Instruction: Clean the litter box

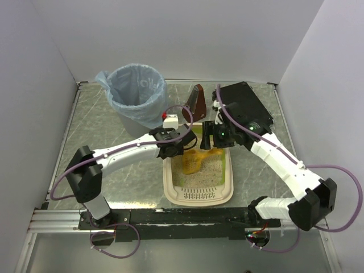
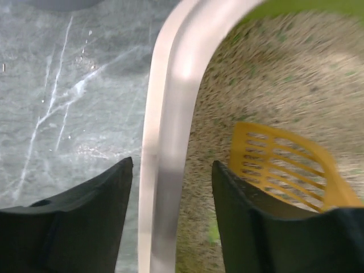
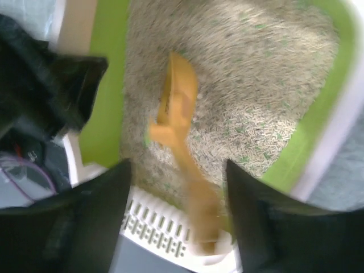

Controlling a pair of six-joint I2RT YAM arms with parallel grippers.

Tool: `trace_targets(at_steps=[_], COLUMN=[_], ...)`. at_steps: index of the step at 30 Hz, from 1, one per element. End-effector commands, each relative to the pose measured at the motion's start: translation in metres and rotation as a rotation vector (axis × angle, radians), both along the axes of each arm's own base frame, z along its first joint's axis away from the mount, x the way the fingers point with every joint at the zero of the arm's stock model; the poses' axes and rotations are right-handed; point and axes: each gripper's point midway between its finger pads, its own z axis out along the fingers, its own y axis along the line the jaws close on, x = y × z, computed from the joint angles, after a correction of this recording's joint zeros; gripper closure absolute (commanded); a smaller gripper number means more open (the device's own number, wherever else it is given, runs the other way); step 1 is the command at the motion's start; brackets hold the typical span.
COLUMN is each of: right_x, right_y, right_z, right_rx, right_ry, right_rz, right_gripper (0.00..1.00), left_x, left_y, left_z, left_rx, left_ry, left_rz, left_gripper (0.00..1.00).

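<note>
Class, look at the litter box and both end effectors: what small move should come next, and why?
Probably draw both end effectors back from the litter box and leave the yellow scoop: it lies loose in the litter box, handle between the open fingers.

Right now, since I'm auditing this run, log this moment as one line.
left gripper: open, straddling litter box rim | right gripper: open above yellow scoop | yellow scoop: in the litter, ungripped

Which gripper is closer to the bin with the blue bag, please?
Left. The left gripper hangs near the bin, over the far left corner of the litter box; the right gripper is farther away, over its far edge, by the black case.
</note>
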Motion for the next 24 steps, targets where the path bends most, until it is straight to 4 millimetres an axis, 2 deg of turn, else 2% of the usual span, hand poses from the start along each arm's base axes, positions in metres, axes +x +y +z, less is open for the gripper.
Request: trace_targets(at_steps=[1,3,4,5,7,9,10,11,12,13,14,15,16,17,18,19,20,21,23,24], right_x=[0.010,0.013,0.016,0.016,0.027,0.034,0.034,0.039,0.040,0.042,0.040,0.038,0.031,0.027,0.023,0.020,0.017,0.015,0.013,0.012], right_y=[-0.022,-0.036,-0.046,-0.053,-0.083,-0.107,-0.114,-0.136,-0.142,-0.155,-0.165,-0.174,-0.191,-0.202,-0.209,-0.220,-0.227,-0.239,-0.251,-0.257], right_z=[0.042,0.062,0.067,0.078,0.090,0.090,0.093,0.096,0.098,0.112,0.107,0.110,0.118,0.114,0.118,0.117,0.111,0.107,0.095,0.088], right_rx=[0.014,0.002,-0.019,-0.006,-0.026,-0.013,0.027,0.026,0.027,0.024,0.002,-0.009,-0.028,-0.048,-0.055,-0.090,-0.113,-0.132,-0.160,-0.176], right_ry=[-0.176,-0.250,-0.276,-0.314,-0.385,-0.383,-0.378,-0.393,-0.415,-0.499,-0.515,-0.540,-0.586,-0.592,-0.616,-0.631,-0.618,-0.602,-0.562,-0.537], right_rz=[-0.100,-0.164,-0.212,-0.250,-0.414,-0.526,-0.564,-0.643,-0.663,-0.703,-0.744,-0.782,-0.856,-0.896,-0.922,-0.955,-0.987,-1.042,-1.095,-1.120], right_gripper=[0.10,0.08,0.03,0.02,0.00,0.00,0.00,0.00,0.00,0.00,0.00,0.00,0.00,0.00,0.00,0.00,0.00,0.00,0.00,0.00], left_x=[0.010,0.013,0.012,0.013,0.014,0.013,0.012,0.011,0.008,0.004,0.000,-0.005,-0.013,-0.022,-0.023,-0.027,-0.032,-0.029,-0.031,-0.029], left_y=[-0.009,-0.016,-0.018,-0.018,-0.017,-0.015,-0.009,-0.004,0.002,0.013,0.019,0.032,0.057,0.072,0.094,0.099,0.115,0.139,0.163,0.179], left_z=[0.053,0.064,0.070,0.075,0.092,0.104,0.118,0.125,0.128,0.139,0.140,0.129,0.131,0.114,0.118,0.110,0.088,0.090,0.078,0.080], left_rx=[-0.155,-0.194,-0.201,-0.212,-0.242,-0.261,-0.279,-0.286,-0.289,-0.306,-0.310,-0.322,-0.314,-0.293,-0.349,-0.385,-0.355,-0.397,-0.391,-0.396], left_ry=[-0.125,-0.142,-0.149,-0.160,-0.196,-0.221,-0.252,-0.267,-0.276,-0.296,-0.304,-0.293,-0.302,-0.272,-0.280,-0.244,-0.215,-0.234,-0.224,-0.244], left_rz=[0.043,0.020,0.001,0.000,0.002,-0.001,0.004,0.016,0.028,0.039,0.047,0.111,0.167,0.204,0.287,0.295,0.319,0.415,0.494,0.550], left_gripper=[0.37,0.27,0.21,0.04,0.02,0.03,0.03,0.03,0.03,0.03,0.03,0.03,0.03,0.03,0.03,0.03,0.03,0.03,0.03,0.03])
